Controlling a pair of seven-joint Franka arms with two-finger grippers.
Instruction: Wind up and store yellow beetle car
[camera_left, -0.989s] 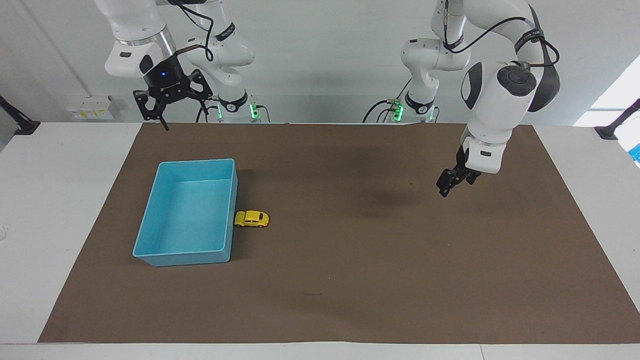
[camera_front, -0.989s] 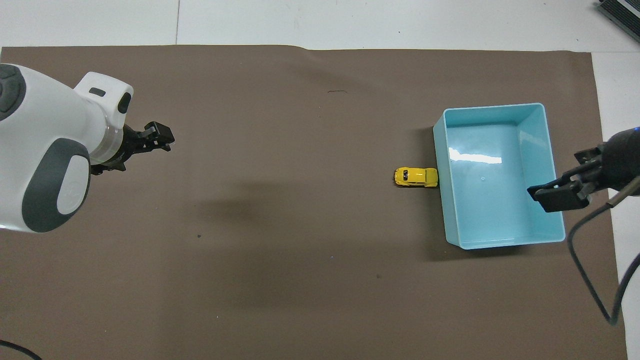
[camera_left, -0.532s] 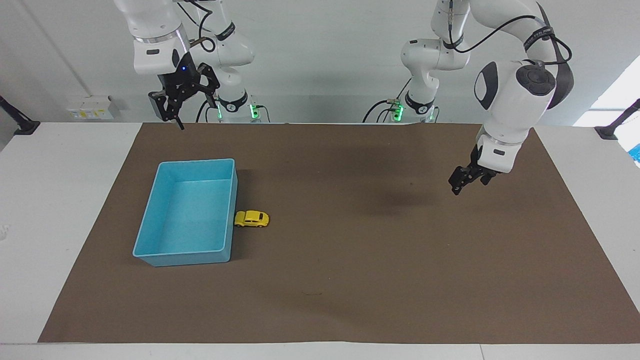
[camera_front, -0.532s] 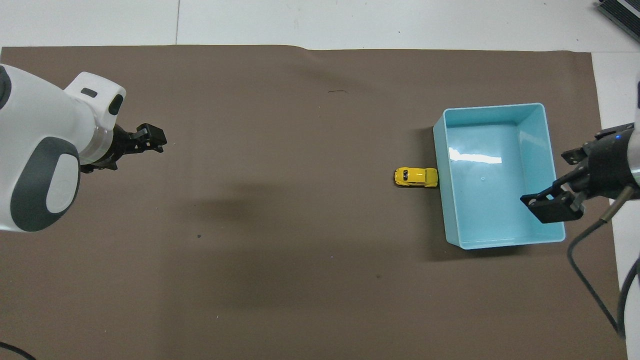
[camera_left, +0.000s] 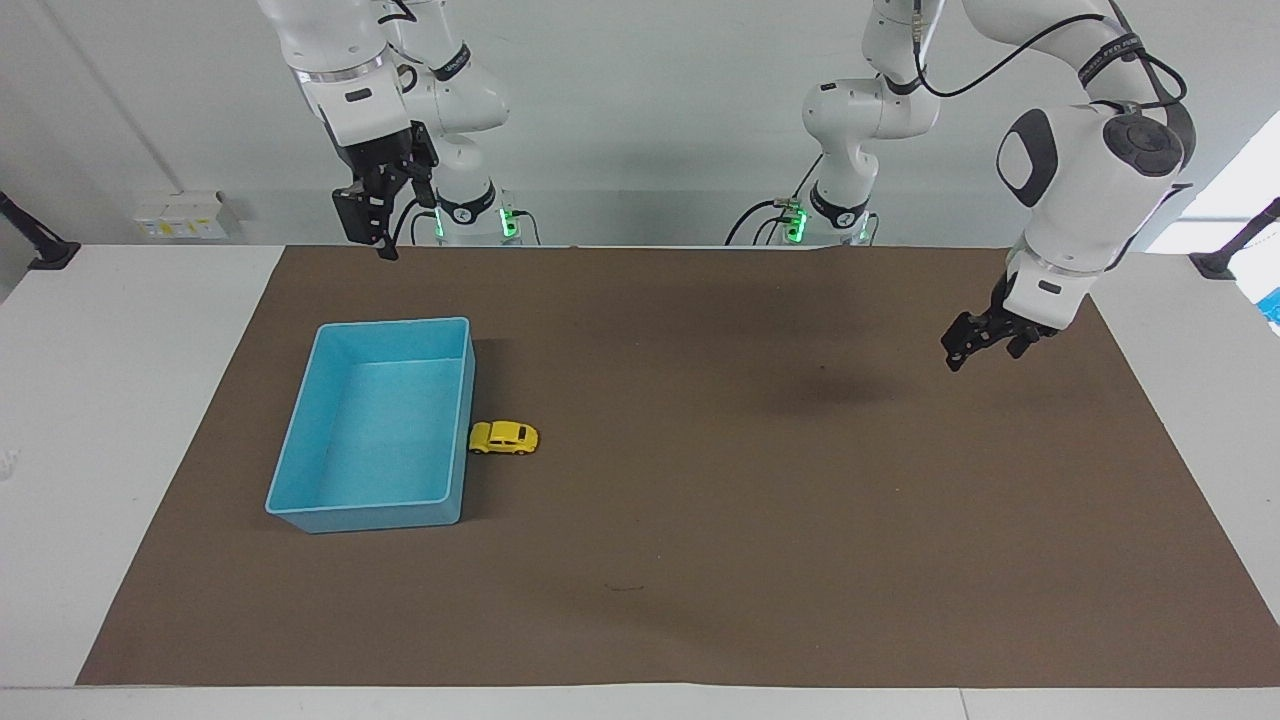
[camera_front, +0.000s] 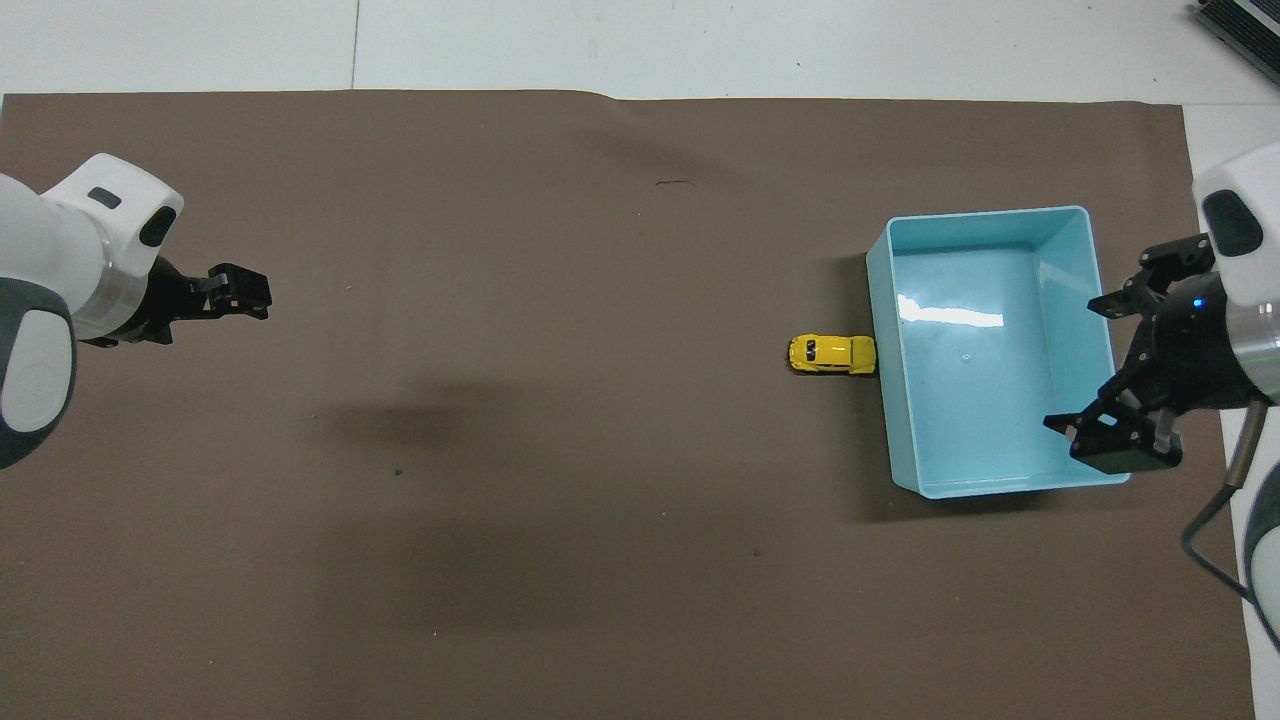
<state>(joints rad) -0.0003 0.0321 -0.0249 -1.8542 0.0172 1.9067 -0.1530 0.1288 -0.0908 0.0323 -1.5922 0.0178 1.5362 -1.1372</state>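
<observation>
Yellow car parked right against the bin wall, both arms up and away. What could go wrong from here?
1. The yellow beetle car sits against the light-blue bin wall, so a finger may not fit on that side and could shove the bin.
2. The car is tiny; a nudge may roll it.
3. Right gripper and left gripper are open, empty, far off.

Both arms were cut off by the frame edges; the toy car's (camera_left: 504, 438) wind-up key was too small to be made out.

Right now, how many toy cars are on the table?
1. The yellow beetle car sits on the brown mat, against the light-blue bin wall facing the left arm's end. None visible inside the bin.
</observation>
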